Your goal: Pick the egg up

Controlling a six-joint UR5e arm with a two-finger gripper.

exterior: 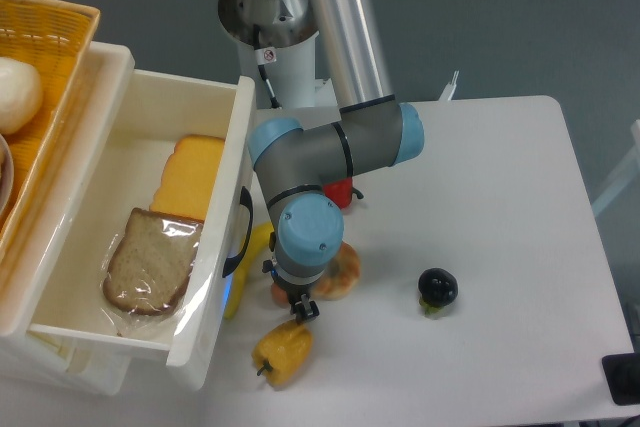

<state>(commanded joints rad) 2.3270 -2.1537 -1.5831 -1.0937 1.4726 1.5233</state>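
Only a small pinkish-brown sliver of the egg (279,293) shows on the table, peeking out at the left of the arm's blue wrist. My gripper (301,305) points straight down right beside it, almost wholly hidden under the wrist. One dark fingertip (306,310) shows just right of the egg. How far apart the fingers stand, and whether they touch the egg, cannot be made out.
A glazed donut (342,271) lies just right of the gripper and a yellow pepper (284,349) just in front. A banana (254,252) leans by the white open drawer (226,197) at the left. A red item (341,191) sits behind, a black fruit (437,288) to the right.
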